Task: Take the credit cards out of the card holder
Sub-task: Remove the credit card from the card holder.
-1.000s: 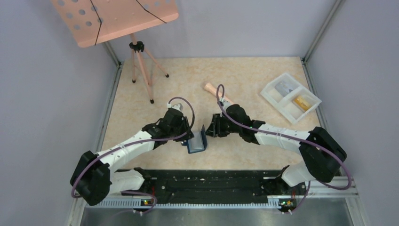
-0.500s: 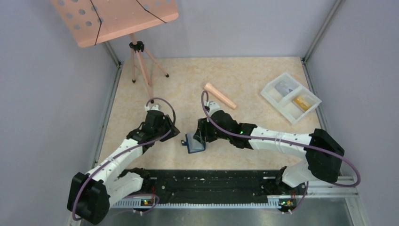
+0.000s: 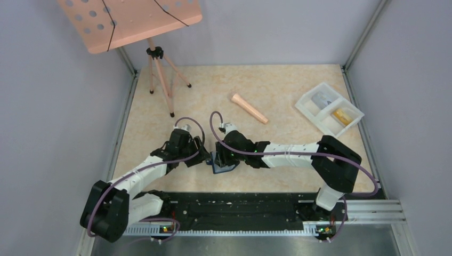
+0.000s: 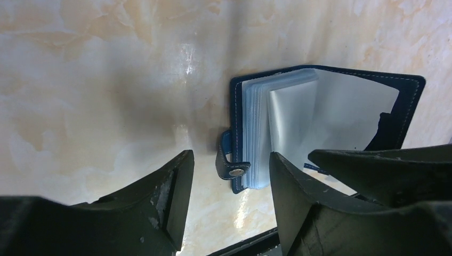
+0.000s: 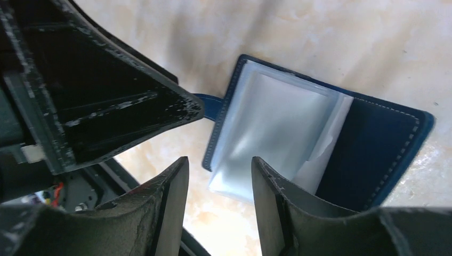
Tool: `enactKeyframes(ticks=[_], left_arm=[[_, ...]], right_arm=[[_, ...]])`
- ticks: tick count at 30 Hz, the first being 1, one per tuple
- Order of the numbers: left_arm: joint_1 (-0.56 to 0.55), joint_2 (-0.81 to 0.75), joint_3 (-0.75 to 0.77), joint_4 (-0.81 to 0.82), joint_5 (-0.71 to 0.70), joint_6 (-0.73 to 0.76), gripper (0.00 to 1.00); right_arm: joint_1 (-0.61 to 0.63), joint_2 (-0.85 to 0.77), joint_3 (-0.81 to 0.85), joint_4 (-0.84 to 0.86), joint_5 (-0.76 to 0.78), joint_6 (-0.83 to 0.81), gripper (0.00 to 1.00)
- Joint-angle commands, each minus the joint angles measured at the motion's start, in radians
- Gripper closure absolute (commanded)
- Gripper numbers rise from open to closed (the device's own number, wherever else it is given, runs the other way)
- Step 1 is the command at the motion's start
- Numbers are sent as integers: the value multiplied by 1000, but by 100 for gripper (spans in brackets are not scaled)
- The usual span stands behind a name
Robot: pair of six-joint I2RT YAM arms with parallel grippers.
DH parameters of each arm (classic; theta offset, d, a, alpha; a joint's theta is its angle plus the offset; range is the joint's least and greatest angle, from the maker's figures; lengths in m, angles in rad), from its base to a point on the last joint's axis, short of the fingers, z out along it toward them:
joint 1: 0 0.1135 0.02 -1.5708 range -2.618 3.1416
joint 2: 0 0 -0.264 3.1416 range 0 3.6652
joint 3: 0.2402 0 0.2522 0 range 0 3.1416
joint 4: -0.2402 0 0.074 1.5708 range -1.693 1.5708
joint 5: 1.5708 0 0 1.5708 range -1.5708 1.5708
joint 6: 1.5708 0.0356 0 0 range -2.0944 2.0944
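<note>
Open card holder (image 3: 223,162) lies on desk (image 3: 277,85), near-centre, clear sleeves (image 4: 298,122) fanned. Left fingers (image 4: 169,202) apart, empty, by its tab (image 4: 228,160). Right fingers (image 5: 166,213) apart over sleeves. Step: going in for a card. Next: pinch the holder's tab with left fingers. Can't tell if any remain.

The card holder (image 4: 397,128) looks stitched navy leather (sleeves (image 4: 320,117) glossy translucent plastic).
</note>
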Motion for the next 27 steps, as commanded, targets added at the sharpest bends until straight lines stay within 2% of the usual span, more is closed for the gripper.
enactKeyframes(ticks=[1, 5, 7, 11, 15, 27], left_arm=[[4, 40, -16, 91, 44, 5, 41], [4, 59, -14, 107, 69, 9, 47], [5, 63, -14, 109, 75, 9, 56], [4, 62, -21, 105, 78, 9, 82], [4, 49, -30, 106, 94, 6, 98], [4, -11, -20, 84, 121, -5, 100]], right_arm=[[14, 24, 46, 3, 76, 1, 51], [14, 32, 28, 1, 107, -2, 46], [14, 42, 19, 8, 110, -4, 43], [14, 61, 8, 20, 108, -4, 35], [14, 68, -2, 33, 111, -1, 30], [14, 101, 1, 0, 180, -2, 28]])
